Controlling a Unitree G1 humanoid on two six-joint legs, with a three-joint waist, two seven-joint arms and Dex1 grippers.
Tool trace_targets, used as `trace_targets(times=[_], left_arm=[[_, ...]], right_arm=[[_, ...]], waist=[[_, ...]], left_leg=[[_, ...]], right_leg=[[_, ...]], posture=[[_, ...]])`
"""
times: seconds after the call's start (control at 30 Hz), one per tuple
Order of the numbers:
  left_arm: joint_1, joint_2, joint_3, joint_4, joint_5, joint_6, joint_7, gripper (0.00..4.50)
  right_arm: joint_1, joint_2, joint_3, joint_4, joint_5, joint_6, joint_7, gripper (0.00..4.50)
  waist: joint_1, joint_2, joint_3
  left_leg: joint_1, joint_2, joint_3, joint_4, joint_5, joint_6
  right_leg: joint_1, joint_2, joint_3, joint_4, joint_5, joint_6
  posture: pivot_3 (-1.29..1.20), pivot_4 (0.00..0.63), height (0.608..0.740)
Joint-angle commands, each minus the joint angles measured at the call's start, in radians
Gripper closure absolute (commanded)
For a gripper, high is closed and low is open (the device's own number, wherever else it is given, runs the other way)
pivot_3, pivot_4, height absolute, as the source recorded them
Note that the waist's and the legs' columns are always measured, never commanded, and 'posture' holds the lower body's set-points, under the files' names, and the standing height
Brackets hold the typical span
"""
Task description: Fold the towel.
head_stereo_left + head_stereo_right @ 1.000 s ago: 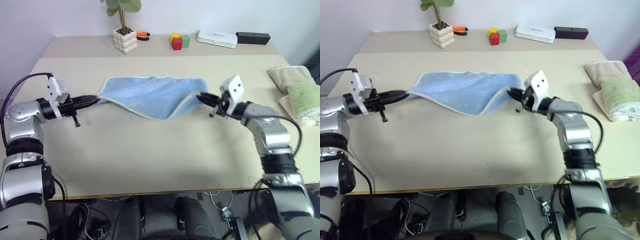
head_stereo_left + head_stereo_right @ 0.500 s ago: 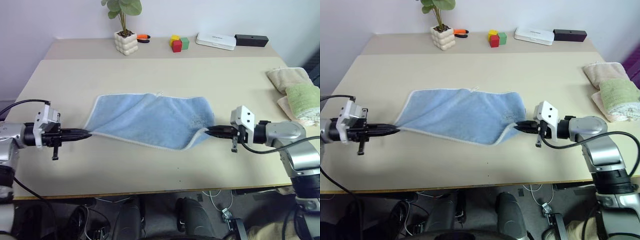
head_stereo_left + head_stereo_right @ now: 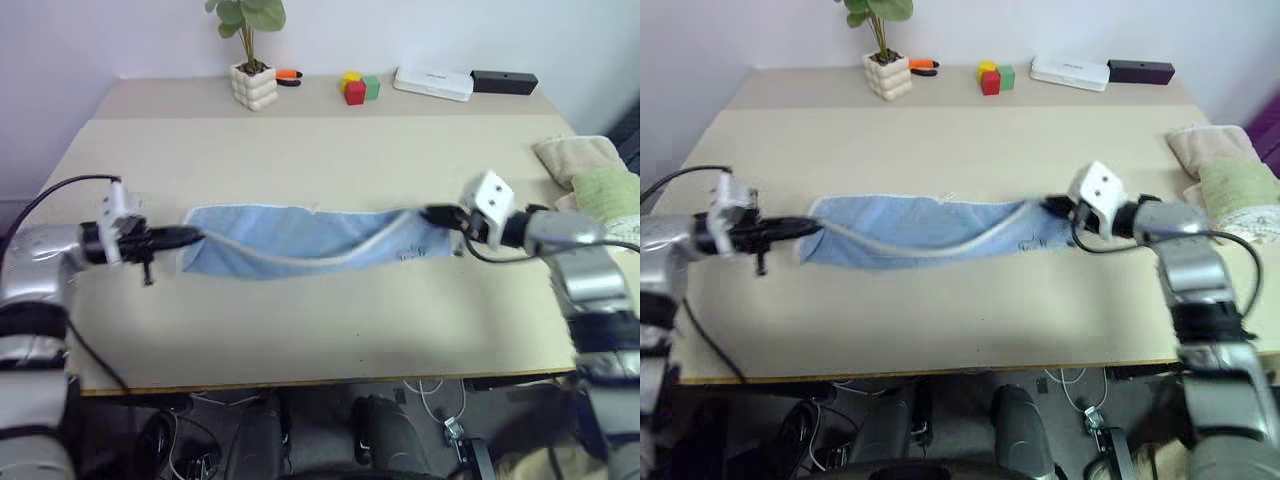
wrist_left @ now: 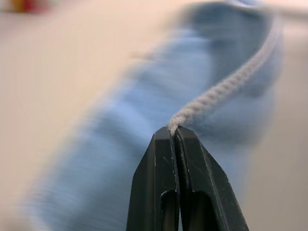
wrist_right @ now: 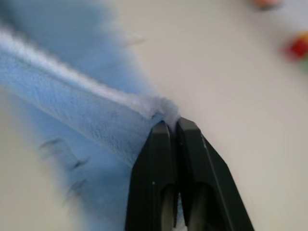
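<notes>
The light-blue towel (image 3: 300, 238) stretches across the middle of the beige table (image 3: 320, 160), its whitish trimmed edge lifted and sagging between both grippers while the rest lies on the tabletop. My left gripper (image 3: 192, 237) is shut on the towel's left corner; in the left wrist view the trim (image 4: 226, 89) runs out of the closed fingertips (image 4: 173, 132). My right gripper (image 3: 432, 213) is shut on the right corner, seen pinched in the right wrist view (image 5: 168, 126). A small dark print (image 3: 1032, 244) shows near the right end.
A beige folded towel (image 3: 572, 155) and a green folded towel (image 3: 608, 190) lie at the table's right edge. Along the back stand a potted plant (image 3: 250, 80), coloured blocks (image 3: 358, 86), a white box (image 3: 433, 82) and a black box (image 3: 504, 79).
Both grippers have carried the towel's near edge away from me and up over the cloth, so the towel now looks like a narrow band. Both stay shut on their corners.
</notes>
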Motion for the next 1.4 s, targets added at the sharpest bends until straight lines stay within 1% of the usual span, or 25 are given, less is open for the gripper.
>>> trace_targets(times=[0.03,0.07,0.1,0.13,0.2,0.27,0.3,0.4,0.43,0.5,0.57,0.6,0.63,0.7,0.77,0.83,0.9,0.97,1.0,1.03,1.13,1.2,1.27,1.33,1.4], left_arm=[[-0.267,-0.026,0.057,0.222,0.132,-0.113,0.394,4.50],[-0.322,-0.032,0.069,0.266,0.150,-0.126,0.464,4.50],[-0.361,-0.034,0.077,0.294,0.162,-0.142,0.493,4.50],[-0.409,-0.025,0.084,0.316,0.179,-0.163,0.531,4.50],[-0.494,0.002,0.103,0.345,0.207,-0.212,0.593,4.50],[-0.543,0.023,0.123,0.361,0.219,-0.242,0.612,4.50],[-0.547,0.023,0.146,0.364,0.202,-0.245,0.579,4.50],[-0.508,0.020,0.177,0.357,0.190,-0.288,0.475,4.50],[-0.496,0.018,0.185,0.353,0.190,-0.303,0.449,4.50],[-0.426,0.009,0.222,0.322,0.136,-0.302,0.251,4.50],[-0.328,0.007,0.231,0.275,0.084,-0.255,-0.022,4.50],[-0.285,0.007,0.229,0.252,0.072,-0.252,-0.104,4.50],[-0.258,0.007,0.231,0.232,0.066,-0.249,-0.150,4.50],[-0.180,0.009,0.219,0.179,0.046,-0.181,-0.233,4.50],[-0.095,0.021,0.186,0.103,0.012,-0.111,-0.267,4.50],[0.029,0.066,0.115,-0.020,-0.050,-0.028,-0.269,4.50],[0.117,0.143,0.037,-0.076,-0.068,-0.026,-0.269,4.50],[0.160,0.210,-0.022,-0.108,-0.106,0.007,-0.269,4.50],[0.172,0.233,-0.042,-0.120,-0.127,0.017,-0.269,4.50],[0.186,0.256,-0.064,-0.136,-0.148,0.027,-0.269,4.50],[0.216,0.304,-0.122,-0.171,-0.198,0.056,-0.269,4.50],[0.305,0.389,-0.187,-0.270,-0.280,0.131,-0.269,4.50],[0.373,0.445,-0.221,-0.345,-0.343,0.171,-0.269,4.50],[0.446,0.494,-0.233,-0.430,-0.411,0.210,-0.269,4.50],[0.522,0.537,-0.226,-0.516,-0.472,0.241,-0.269,4.50]], right_arm=[[-0.284,0.065,-0.011,0.314,-0.138,-0.170,-0.332,4.47],[-0.348,0.080,-0.014,0.388,-0.158,-0.205,-0.394,4.47],[-0.395,0.087,-0.015,0.443,-0.172,-0.233,-0.432,4.47],[-0.456,0.080,-0.017,0.494,-0.195,-0.277,-0.503,4.47],[-0.548,0.085,-0.060,0.536,-0.165,-0.355,-0.556,4.47],[-0.583,0.106,-0.112,0.533,-0.087,-0.394,-0.525,4.47],[-0.570,0.119,-0.140,0.509,-0.032,-0.400,-0.481,4.47],[-0.470,0.142,-0.144,0.405,0.062,-0.377,-0.299,4.47],[-0.443,0.144,-0.142,0.375,0.076,-0.369,-0.267,4.47],[-0.291,0.136,-0.105,0.203,0.140,-0.266,-0.128,4.47],[-0.132,0.112,-0.069,0.033,0.203,-0.124,-0.014,4.47],[-0.080,0.098,-0.060,-0.014,0.196,-0.098,0.000,4.47],[-0.047,0.087,-0.057,-0.051,0.189,-0.075,0.004,4.47],[0.040,0.055,-0.051,-0.120,0.197,-0.012,0.041,4.47],[0.098,0.031,-0.053,-0.164,0.195,0.017,0.062,4.47],[0.154,-0.004,-0.058,-0.210,0.201,0.064,0.087,4.47],[0.197,-0.046,-0.083,-0.266,0.238,0.109,0.129,4.47],[0.237,-0.096,-0.102,-0.300,0.261,0.131,0.176,4.47],[0.256,-0.117,-0.109,-0.308,0.272,0.139,0.199,4.47],[0.276,-0.140,-0.112,-0.312,0.281,0.152,0.222,4.47],[0.313,-0.175,-0.116,-0.322,0.280,0.153,0.257,4.47],[0.367,-0.216,-0.132,-0.369,0.325,0.190,0.326,4.47],[0.394,-0.234,-0.145,-0.404,0.366,0.236,0.354,4.47],[0.423,-0.252,-0.145,-0.422,0.360,0.228,0.367,4.47],[0.463,-0.273,-0.154,-0.453,0.378,0.261,0.392,4.47]], waist=[[-0.004,-0.001,0.002],[-0.005,-0.002,0.002],[-0.007,-0.002,0.002],[-0.007,-0.001,0.002],[-0.008,-0.001,0.002],[-0.009,-0.001,0.002],[-0.010,-0.001,0.002],[-0.011,-0.001,0.001],[-0.011,-0.001,0.002],[-0.007,-0.001,0.001],[-0.003,-0.001,0.001],[-0.002,0.000,0.001],[-0.004,0.000,0.001],[-0.003,0.000,0.002],[-0.004,0.000,0.002],[-0.006,0.000,0.001],[-0.009,0.000,0.001],[-0.007,0.000,0.001],[-0.006,0.000,0.001],[-0.001,0.000,0.001],[0.006,0.000,0.001],[0.003,0.000,0.001],[-0.002,0.000,0.001],[-0.005,0.000,0.001],[-0.004,0.000,0.001]], left_leg=[[0.000,0.000,0.000,0.000,0.000,0.000],[-0.005,0.000,0.000,0.000,0.000,0.000],[-0.007,0.000,0.000,0.001,0.000,0.000],[-0.010,0.000,0.000,0.000,0.000,0.000],[-0.011,0.000,0.002,-0.003,0.000,0.000],[-0.014,0.000,0.004,-0.004,0.000,0.000],[-0.014,0.000,0.004,-0.004,0.000,0.000],[-0.013,0.001,0.006,-0.005,0.000,0.000],[-0.012,0.001,0.006,-0.005,0.000,0.000],[-0.008,0.001,0.007,-0.003,0.000,0.000],[-0.004,0.002,0.006,-0.002,0.000,0.000],[-0.003,0.002,0.006,-0.002,0.000,0.000],[-0.002,0.002,0.006,-0.002,0.000,0.000],[-0.004,0.002,0.006,0.000,0.000,0.000],[-0.004,0.003,0.006,0.000,0.000,0.000],[-0.003,0.003,0.006,-0.001,0.000,0.001],[-0.001,0.004,0.006,-0.002,0.000,0.001],[0.000,0.004,0.006,-0.002,-0.001,0.001],[0.000,0.004,0.007,-0.002,-0.001,0.001],[0.000,0.005,0.007,-0.001,-0.004,0.006],[0.001,0.005,0.006,0.000,-0.005,0.008],[0.002,0.005,0.006,0.000,-0.005,0.008],[0.001,0.005,0.007,-0.001,-0.006,0.009],[0.001,0.006,0.007,-0.001,-0.006,0.009],[0.002,0.006,0.008,-0.001,-0.006,0.009]], right_leg=[[0.000,0.000,0.000,0.000,0.000,0.000],[-0.004,0.000,0.000,0.000,0.000,0.001],[-0.006,0.000,0.000,0.000,0.000,0.001],[-0.009,0.000,0.000,0.000,0.000,0.001],[-0.010,0.000,0.000,0.000,0.000,0.001],[-0.014,0.000,0.000,-0.001,0.000,0.001],[-0.014,0.000,0.000,-0.002,0.000,0.002],[-0.012,0.000,-0.001,-0.002,0.000,0.002],[-0.011,0.000,-0.001,-0.002,0.000,0.002],[-0.007,0.000,-0.001,-0.002,0.000,0.002],[-0.003,-0.001,-0.001,-0.001,0.000,0.002],[-0.002,-0.001,-0.001,-0.001,0.000,0.002],[-0.002,-0.001,-0.001,-0.001,0.000,0.002],[-0.004,-0.001,-0.001,0.000,0.000,0.001],[-0.003,-0.001,-0.001,0.000,0.000,0.001],[-0.003,-0.001,-0.001,0.000,0.000,0.001],[-0.002,0.000,-0.001,0.000,0.000,0.001],[-0.002,0.000,-0.001,0.000,0.000,0.001],[-0.002,0.000,-0.001,0.000,0.000,0.001],[-0.002,0.000,-0.001,0.000,0.000,0.001],[0.000,0.000,-0.001,0.000,0.000,0.000],[0.001,-0.001,-0.001,0.000,0.000,0.000],[0.000,-0.001,0.000,-0.001,-0.001,0.000],[-0.001,0.000,0.000,-0.001,-0.001,-0.001],[-0.001,0.000,0.000,0.000,-0.001,-0.001]], posture=[[0.00,0.150,0.735],[0.00,0.150,0.735],[0.00,0.150,0.735],[0.00,0.150,0.735],[0.00,0.150,0.735],[0.00,0.150,0.735],[0.00,0.150,0.735],[0.00,0.150,0.735],[0.00,0.150,0.735],[0.00,0.150,0.735],[0.00,0.150,0.735],[0.00,0.150,0.735],[0.00,0.150,0.735],[0.00,0.150,0.735],[0.00,0.150,0.735],[0.00,0.150,0.735],[0.00,0.150,0.735],[0.00,0.150,0.735],[0.00,0.150,0.735],[0.00,0.150,0.735],[0.00,0.150,0.735],[0.00,0.150,0.735],[0.00,0.150,0.735],[0.00,0.150,0.735],[0.00,0.150,0.735]])
